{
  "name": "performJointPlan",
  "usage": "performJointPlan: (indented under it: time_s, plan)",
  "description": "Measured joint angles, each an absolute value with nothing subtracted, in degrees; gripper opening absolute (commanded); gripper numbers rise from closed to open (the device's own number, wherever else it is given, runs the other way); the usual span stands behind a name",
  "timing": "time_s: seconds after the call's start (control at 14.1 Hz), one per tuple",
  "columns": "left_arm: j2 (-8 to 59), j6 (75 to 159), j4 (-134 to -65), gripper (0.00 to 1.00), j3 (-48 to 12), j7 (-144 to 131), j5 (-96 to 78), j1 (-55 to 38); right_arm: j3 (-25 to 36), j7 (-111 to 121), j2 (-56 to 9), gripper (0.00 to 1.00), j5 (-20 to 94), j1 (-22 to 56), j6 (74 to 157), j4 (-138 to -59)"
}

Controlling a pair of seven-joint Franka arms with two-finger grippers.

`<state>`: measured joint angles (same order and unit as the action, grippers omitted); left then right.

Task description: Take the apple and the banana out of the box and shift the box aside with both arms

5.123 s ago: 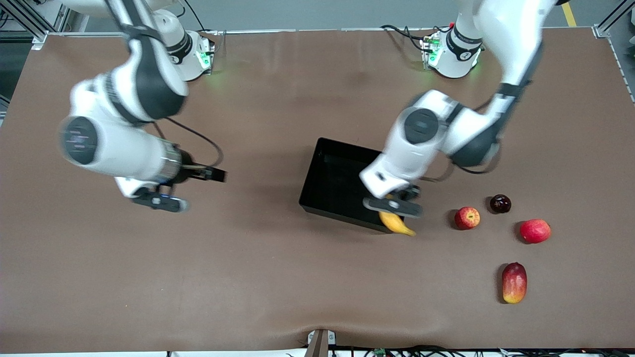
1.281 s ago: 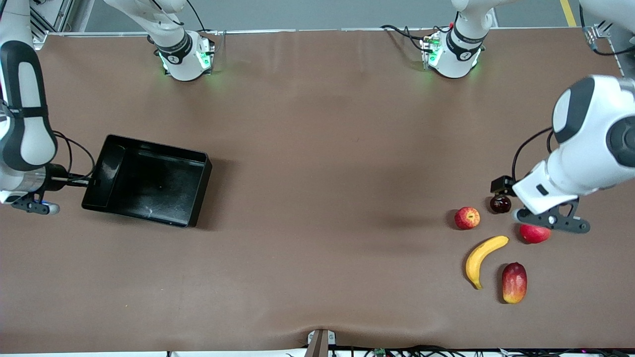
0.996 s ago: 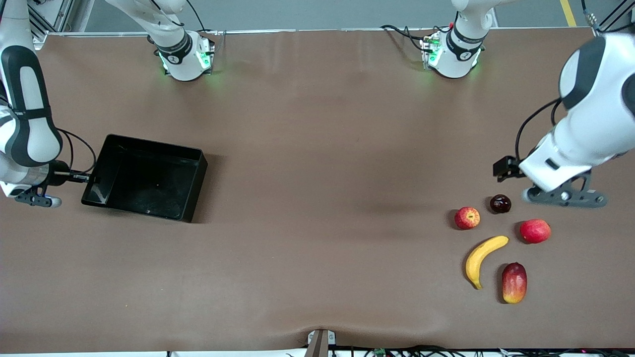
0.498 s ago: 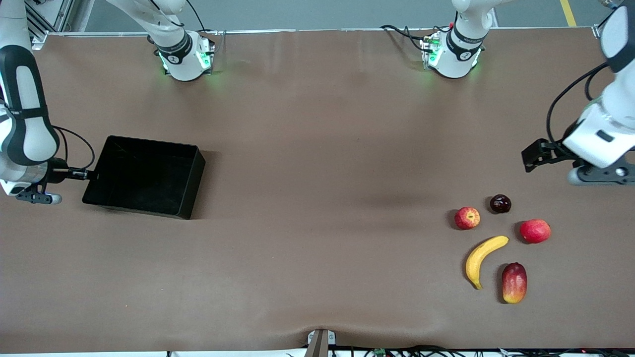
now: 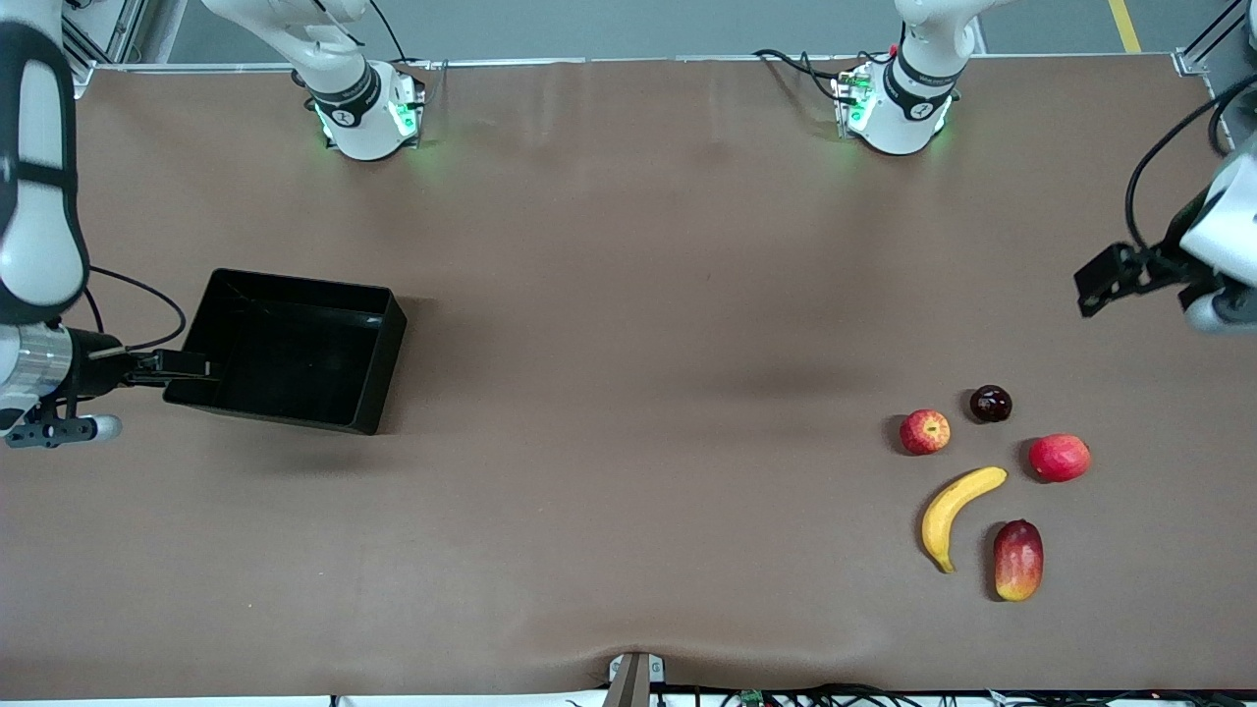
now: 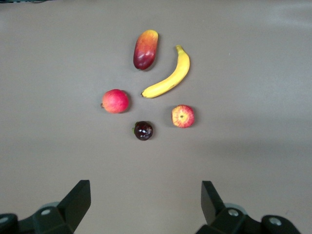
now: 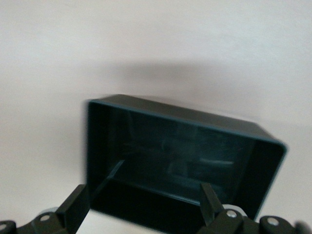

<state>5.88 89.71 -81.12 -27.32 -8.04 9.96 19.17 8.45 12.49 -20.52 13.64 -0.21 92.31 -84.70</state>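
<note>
The table (image 5: 628,295) is covered with a plain brown mat, a little wrinkled at the edge nearest the front camera; above its top edge is grey floor with a yellow stripe. The box (image 5: 295,349) lies toward the right arm's end. The right gripper (image 5: 187,365) is high above the box with fingers spread, gripping nothing. The banana (image 5: 951,513) and the apple (image 5: 924,431) rest toward the left arm's end (among other fruit). The left gripper (image 6: 145,204) is over bare mat there, released.
</note>
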Motion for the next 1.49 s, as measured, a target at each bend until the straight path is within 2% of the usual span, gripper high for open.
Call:
performJointPlan:
  time_s: [0.07,0.21,0.43,0.57,0.78,1.07,1.28,1.49]
  plan:
    - [4.8,88.6,-81.2,1.0,-26.5,-8.1,9.7,18.2,8.4,7.5,-20.1,1.0,13.7,2.1,88.2,-80.1]
    - [3.1,87.0,-81.7,1.0,-20.8,-8.1,7.5,13.1,8.3,0.7,-19.0,1.0,13.7,5.8,83.1,-74.7]
    - [0.8,87.0,-84.5,1.0,-10.6,-8.1,3.8,4.9,8.3,-1.9,-16.1,1.0,13.7,8.3,81.2,-72.8]
    - [-0.3,87.2,-86.1,1.0,-9.4,-8.1,3.4,3.7,8.4,-5.6,-13.8,1.0,11.5,9.6,78.1,-72.8]
    - [-2.5,88.3,-88.8,1.0,-7.1,-8.0,3.4,1.2,8.5,-8.6,-12.2,1.0,1.2,12.9,74.9,-72.6]
    - [-2.8,88.7,-90.0,1.0,-6.9,-7.8,3.4,1.0,9.6,-7.4,-11.0,1.0,0.0,9.9,72.3,-70.4]
    - [-2.8,88.7,-90.4,1.0,-6.9,-7.8,3.4,1.0,9.7,-2.1,-7.2,1.0,0.0,9.2,74.3,-74.8]
    - [-2.8,88.7,-90.6,1.0,-7.1,-7.7,3.4,0.9,9.8,-0.6,-0.8,1.0,0.0,9.1,81.7,-85.2]
